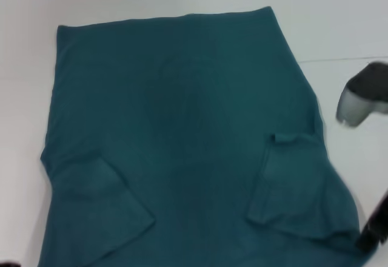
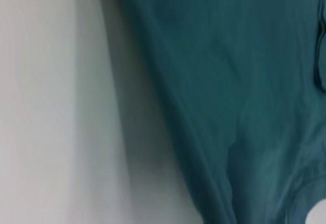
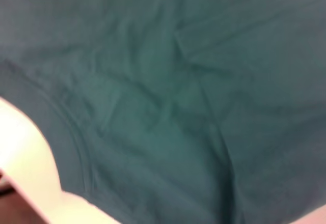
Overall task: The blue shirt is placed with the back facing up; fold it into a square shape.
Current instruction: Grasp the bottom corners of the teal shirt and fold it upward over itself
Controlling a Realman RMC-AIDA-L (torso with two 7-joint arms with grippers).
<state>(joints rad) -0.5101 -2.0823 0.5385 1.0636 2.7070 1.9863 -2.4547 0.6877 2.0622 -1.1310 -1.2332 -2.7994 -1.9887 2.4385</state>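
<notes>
The blue shirt [image 1: 182, 139] lies spread flat on the white worktop [image 1: 339, 18], plain side up, with both sleeves folded inward onto its body. The right end effector [image 1: 371, 233] sits at the shirt's near right corner, touching the cloth edge; whether it is clenched or released cannot be told. The left end effector is out of sight beside the shirt's left edge.

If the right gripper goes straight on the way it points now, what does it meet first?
Most likely the blue shirt: cloth fills nearly the whole right wrist view. How far away it lies is unclear.
</notes>
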